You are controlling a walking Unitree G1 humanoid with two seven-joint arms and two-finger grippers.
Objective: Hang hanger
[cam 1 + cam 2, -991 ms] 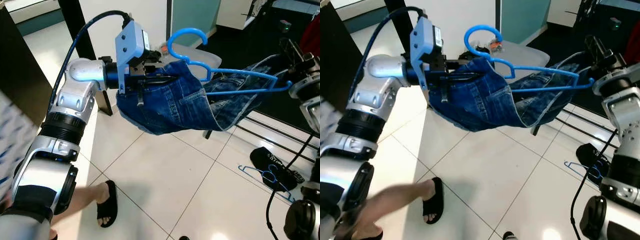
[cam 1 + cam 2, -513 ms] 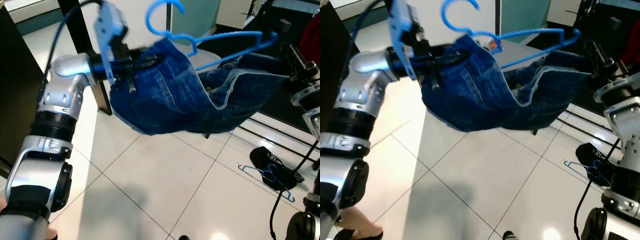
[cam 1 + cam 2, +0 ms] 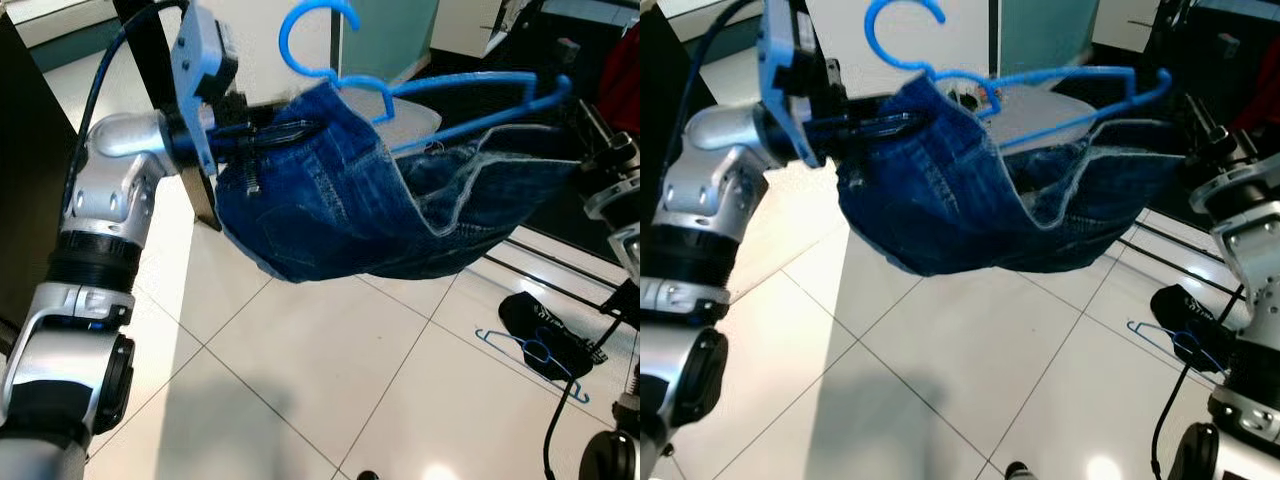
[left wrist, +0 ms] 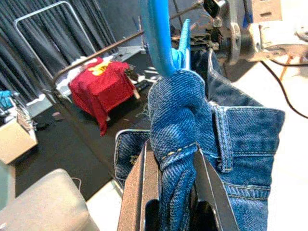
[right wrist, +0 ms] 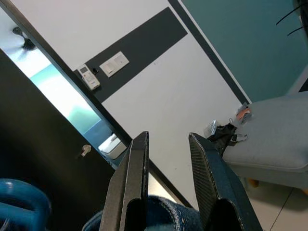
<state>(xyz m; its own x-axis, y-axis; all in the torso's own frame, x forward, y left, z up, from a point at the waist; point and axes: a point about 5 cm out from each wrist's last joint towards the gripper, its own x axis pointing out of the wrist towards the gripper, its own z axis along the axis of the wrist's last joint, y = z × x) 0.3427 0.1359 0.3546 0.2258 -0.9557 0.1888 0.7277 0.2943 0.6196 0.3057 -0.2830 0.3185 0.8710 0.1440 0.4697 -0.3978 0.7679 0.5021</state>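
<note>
Left arm raised at the left of the scene. Left gripper [image 4: 171, 192] is clamped on a bunched fold of the jeans [image 3: 340, 200] at the waistband, just below the blue hanger [image 3: 440, 105]. Hanger is held up in mid-air over the tiled floor [image 3: 300, 380], hook pointing up, jeans slung under it like a hammock and sagging toward the middle.

Handling, as judged: denim is soft, fairly heavy and will swing; plastic hanger is light, stiff and smooth, so cloth may slide along it. Best hold is on the hanger itself near the hook or shoulder, not cloth alone.

Far right: furniture with a red garment [image 4: 101, 84] draped over it. Right gripper [image 5: 168, 168] fingers stand apart, nothing between the tips. A spare blue hanger [image 3: 535, 355] lies on the floor, near right.
</note>
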